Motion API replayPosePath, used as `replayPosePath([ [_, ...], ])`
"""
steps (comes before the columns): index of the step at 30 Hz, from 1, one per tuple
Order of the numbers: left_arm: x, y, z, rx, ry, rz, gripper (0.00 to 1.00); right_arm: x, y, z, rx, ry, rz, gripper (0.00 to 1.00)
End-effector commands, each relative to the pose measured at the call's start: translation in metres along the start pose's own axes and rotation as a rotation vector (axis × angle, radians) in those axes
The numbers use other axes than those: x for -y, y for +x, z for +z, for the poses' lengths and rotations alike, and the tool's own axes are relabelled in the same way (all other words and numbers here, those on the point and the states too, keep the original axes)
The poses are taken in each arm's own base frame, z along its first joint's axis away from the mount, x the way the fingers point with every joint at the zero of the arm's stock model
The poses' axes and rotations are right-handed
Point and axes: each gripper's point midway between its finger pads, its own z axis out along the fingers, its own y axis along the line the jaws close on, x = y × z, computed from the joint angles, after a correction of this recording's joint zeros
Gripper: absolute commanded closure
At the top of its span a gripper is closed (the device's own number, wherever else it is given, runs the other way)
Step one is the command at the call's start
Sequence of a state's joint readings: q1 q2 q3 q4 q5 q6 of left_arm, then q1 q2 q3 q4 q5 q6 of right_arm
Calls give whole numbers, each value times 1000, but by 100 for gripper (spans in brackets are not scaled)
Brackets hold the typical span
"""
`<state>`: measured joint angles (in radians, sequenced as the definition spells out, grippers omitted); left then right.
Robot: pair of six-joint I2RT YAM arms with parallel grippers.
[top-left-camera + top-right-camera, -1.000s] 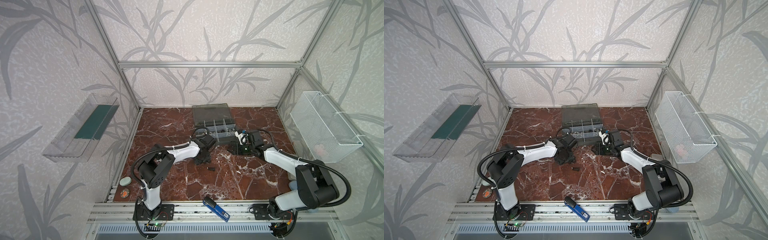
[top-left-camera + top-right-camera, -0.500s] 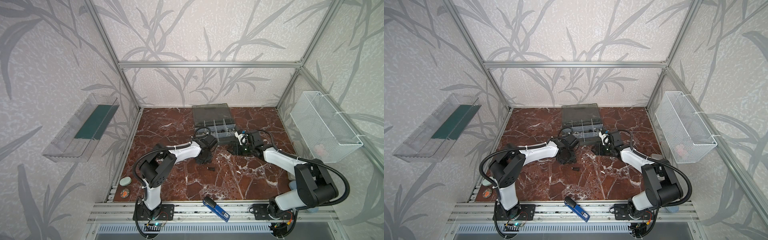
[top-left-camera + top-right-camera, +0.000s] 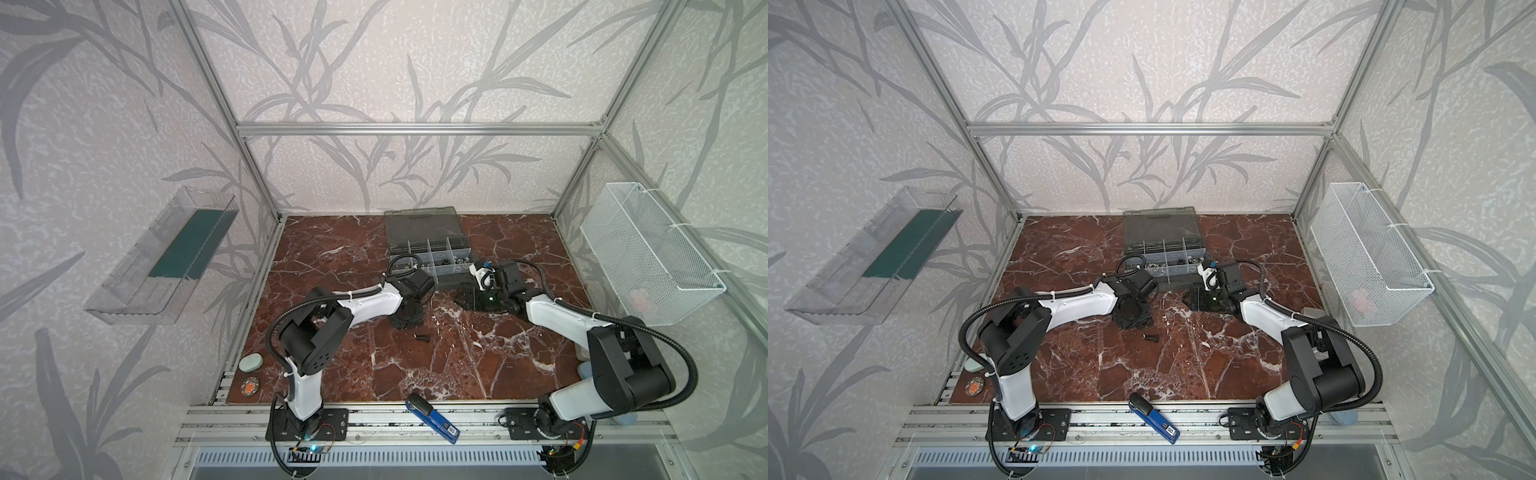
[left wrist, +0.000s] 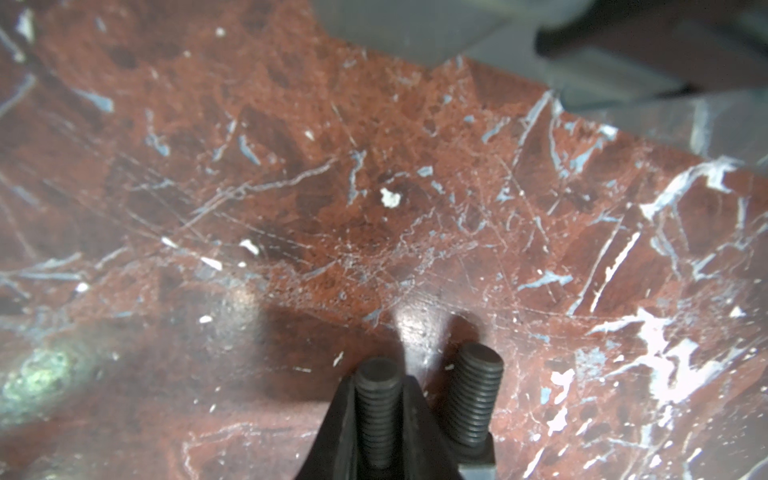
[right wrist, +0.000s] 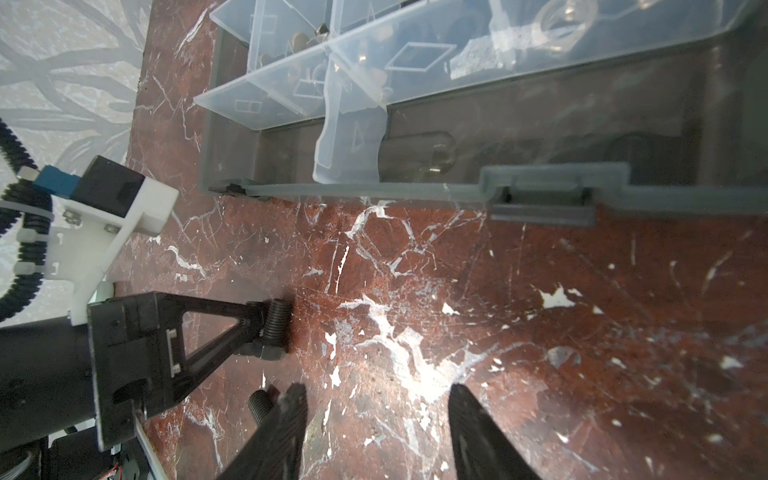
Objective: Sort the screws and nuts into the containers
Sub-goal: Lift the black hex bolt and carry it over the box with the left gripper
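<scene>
L gripper [image 4: 380,392] fingers [image 4: 338,419] pinched tight, low; R gripper [image 5: 376,392] fingers [image 5: 282,428] apart

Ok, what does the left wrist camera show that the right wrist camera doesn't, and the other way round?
Only the left wrist view shows the held screw close up along its threads, pinched in the left gripper. Only the right wrist view shows the translucent cells and front latch of the organiser case, plus the right gripper, open with nothing between its fingers. Both show the marble table, that held screw, and a second screw lying loose close by.
</scene>
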<state>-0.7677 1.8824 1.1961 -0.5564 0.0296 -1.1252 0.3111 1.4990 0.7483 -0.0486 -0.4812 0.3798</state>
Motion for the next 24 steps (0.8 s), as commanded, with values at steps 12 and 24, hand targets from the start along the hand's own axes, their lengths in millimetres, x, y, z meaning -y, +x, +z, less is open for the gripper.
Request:
replayPosePath([
  [12,-25,-26,-37,65,-67,49,100,-3,-5,-2,13,-14,12,44],
  [24,20,-116,-119,287,155,110,100,-9,-17,-4,25,-23,34,44],
])
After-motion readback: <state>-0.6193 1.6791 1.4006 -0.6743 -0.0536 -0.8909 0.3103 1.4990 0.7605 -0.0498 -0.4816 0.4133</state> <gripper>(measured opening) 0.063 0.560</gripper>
